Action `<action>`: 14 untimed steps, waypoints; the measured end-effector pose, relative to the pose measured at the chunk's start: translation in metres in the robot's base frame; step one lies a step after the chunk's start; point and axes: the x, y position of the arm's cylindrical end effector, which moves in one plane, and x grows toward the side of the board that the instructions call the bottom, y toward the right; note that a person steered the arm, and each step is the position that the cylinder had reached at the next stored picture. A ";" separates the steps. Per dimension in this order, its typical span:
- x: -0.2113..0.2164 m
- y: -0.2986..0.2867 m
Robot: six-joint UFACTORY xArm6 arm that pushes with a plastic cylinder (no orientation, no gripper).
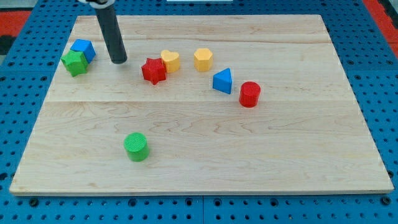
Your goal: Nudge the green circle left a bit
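The green circle point(135, 146) is a short green cylinder standing on the wooden board at the view's lower left. My tip point(119, 61) is the lower end of a dark rod that comes down from the view's top left. It rests on the board far above the green circle, between the blue block and the red star, touching neither.
A green star point(74, 63) touches a blue block point(83, 50) at the upper left. A red star point(153, 70) touches a yellow heart point(170, 60). A yellow hexagon point(203, 59), a blue triangle point(222, 81) and a red cylinder point(249, 94) lie to the right. The board edge point(199, 193) runs along the bottom.
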 end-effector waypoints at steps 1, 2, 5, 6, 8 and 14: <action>0.035 0.022; 0.063 0.066; 0.099 0.103; 0.136 0.114; 0.178 0.113; 0.178 0.079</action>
